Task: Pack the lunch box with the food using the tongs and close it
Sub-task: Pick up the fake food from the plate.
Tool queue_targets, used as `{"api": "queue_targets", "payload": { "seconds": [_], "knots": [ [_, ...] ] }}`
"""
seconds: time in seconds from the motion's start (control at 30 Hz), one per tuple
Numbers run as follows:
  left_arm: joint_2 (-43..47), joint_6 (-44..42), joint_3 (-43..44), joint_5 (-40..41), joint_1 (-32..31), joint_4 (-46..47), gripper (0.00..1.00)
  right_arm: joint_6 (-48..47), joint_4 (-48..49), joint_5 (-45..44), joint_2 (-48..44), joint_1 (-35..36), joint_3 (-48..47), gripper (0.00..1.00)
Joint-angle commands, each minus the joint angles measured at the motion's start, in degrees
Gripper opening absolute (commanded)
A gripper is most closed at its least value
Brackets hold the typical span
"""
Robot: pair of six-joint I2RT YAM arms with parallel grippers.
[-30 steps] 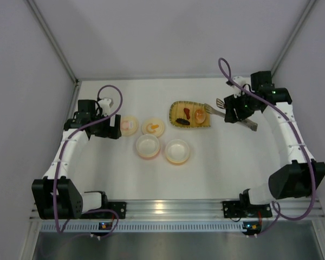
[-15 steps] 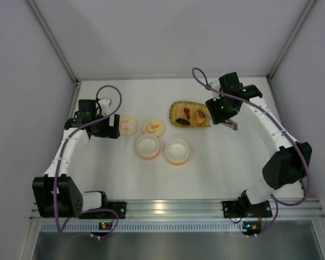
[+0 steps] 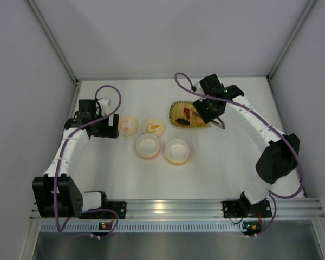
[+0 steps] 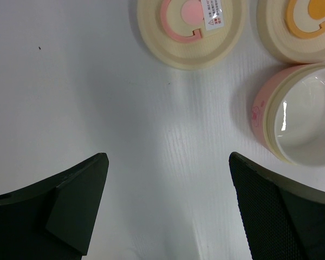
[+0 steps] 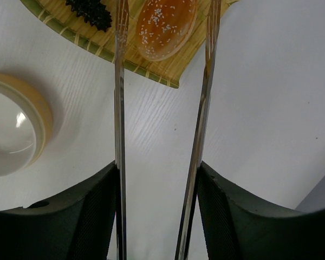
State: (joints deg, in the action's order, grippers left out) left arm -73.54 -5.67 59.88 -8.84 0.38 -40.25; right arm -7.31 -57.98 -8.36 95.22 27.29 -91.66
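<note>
White table (image 3: 227, 168) carried everything, and over it we had both arms out. The left gripper (image 4: 167, 162) hung wide open and empty at the left. The right gripper (image 5: 157, 173) hung over the far right of centre, closed on the tongs (image 5: 119, 108) with one arm against each finger. Beneath it lay the yellow tray (image 5: 162, 69). Nearer and to its left stood the two lunch box bowls, the pink bowl (image 3: 147, 145) and the orange bowl (image 3: 177, 151), both empty, with the pink lid (image 4: 189, 27) and the orange lid (image 4: 298, 27) lying just beyond them. The tongs were spread, their arms passing either side of the orange piece (image 5: 165, 24) without pinching it. Their tips ran out of the wrist view, so we could not tell how low they sat. The dark brown piece (image 5: 89, 11) lay just left of the orange one, and the reddish-pink piece (image 3: 187, 113) just beyond that, all on the tray. We judged the squeeze risky: the orange piece looked rounded and glossy and might squirt sideways, or a low arm might catch the rim and drag the tray.
</note>
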Motion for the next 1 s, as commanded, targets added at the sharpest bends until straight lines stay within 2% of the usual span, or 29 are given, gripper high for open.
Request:
{"api": "queue_targets", "payload": {
  "seconds": [0.0,0.97],
  "knots": [
    [0.85,0.84,-0.37,1.37,0.06,2.54,0.98,1.42,2.52,-5.7,1.37,1.8,-2.82,0.55],
    [0.76,0.84,-1.87,2.07,-0.03,3.77,0.98,1.77,1.37,-8.51,6.64,4.26,-4.41,0.57]
  ]
}}
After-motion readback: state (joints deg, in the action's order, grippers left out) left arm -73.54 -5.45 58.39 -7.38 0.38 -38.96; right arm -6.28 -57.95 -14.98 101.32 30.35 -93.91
